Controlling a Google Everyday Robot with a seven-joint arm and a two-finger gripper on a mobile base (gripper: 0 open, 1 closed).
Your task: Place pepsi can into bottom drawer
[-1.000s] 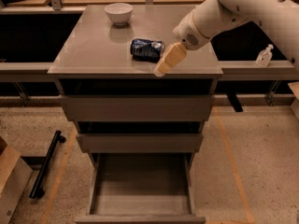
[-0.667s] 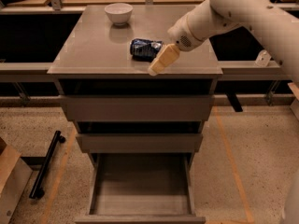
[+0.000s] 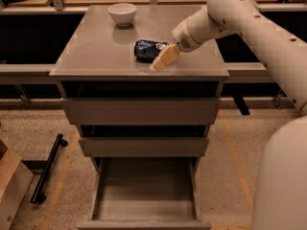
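The small dark blue metal pepsi can (image 3: 147,49) lies on its side on the flat grey-brown cabinet top (image 3: 96,56), near the middle and a bit toward the front edge. Its body looks dented. A can like this is most likely light and thin, so a hard squeeze could crush it more. Its skin is smooth and round, so it may slip, or roll away if it gets a push from the side. The best place to take it seems to be across the middle of its round body, squeezed softly from both long sides, not at the silver ends.

The robot's tan two-finger gripper (image 3: 165,58) is low over the top, right at the can's right end. It touches the can or nearly does. I cannot tell if the gripper is wide or narrow, and it does not seem to hold the can yet. The big white robot arm (image 3: 249,23) reaches in from the right.

A round white bowl (image 3: 122,13) sits at the back of the top, well apart from the can. Under the top are two shallow grey-brown drawers (image 3: 141,111). Below them, the deep grey-brown bottom drawer (image 3: 144,198) is pulled open. The can has to go a long way down to it, so the hold should be firm but gentle
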